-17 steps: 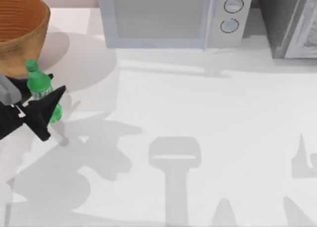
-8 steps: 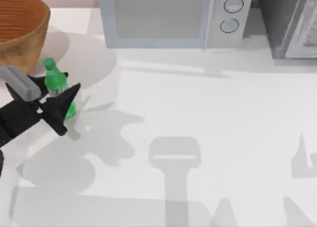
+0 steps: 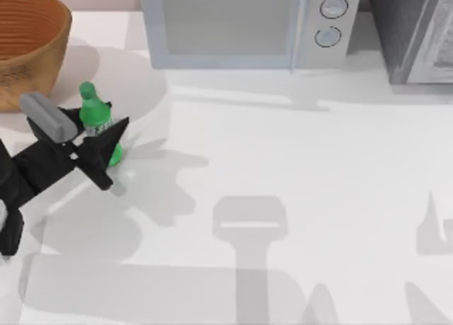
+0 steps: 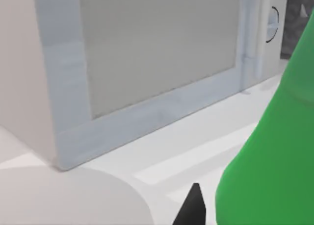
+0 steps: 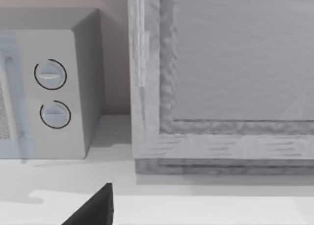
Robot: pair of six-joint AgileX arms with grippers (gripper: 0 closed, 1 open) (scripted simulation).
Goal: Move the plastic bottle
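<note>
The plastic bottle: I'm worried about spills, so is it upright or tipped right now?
Upright. In the top view the plastic bottle stands cap-up between the left gripper fingers, near the wicker basket.

Plastic bottle (image 3: pixel 98 124): lower body hidden behind left gripper (image 3: pixel 99 142) in top view; label print too small to read. Basket (image 3: pixel 28 49) and microwave (image 3: pixel 244 24) cut by frame edge. Left wrist view crops the bottle.

A rendered, kitchen-like tabletop scene. A pale microwave (image 3: pixel 244 26) with two round dials stands at the back of the plain white table (image 3: pixel 297 169), beside a second grey appliance (image 3: pixel 414 31), and a woven basket (image 3: pixel 32 45) sits at the far left.
</note>
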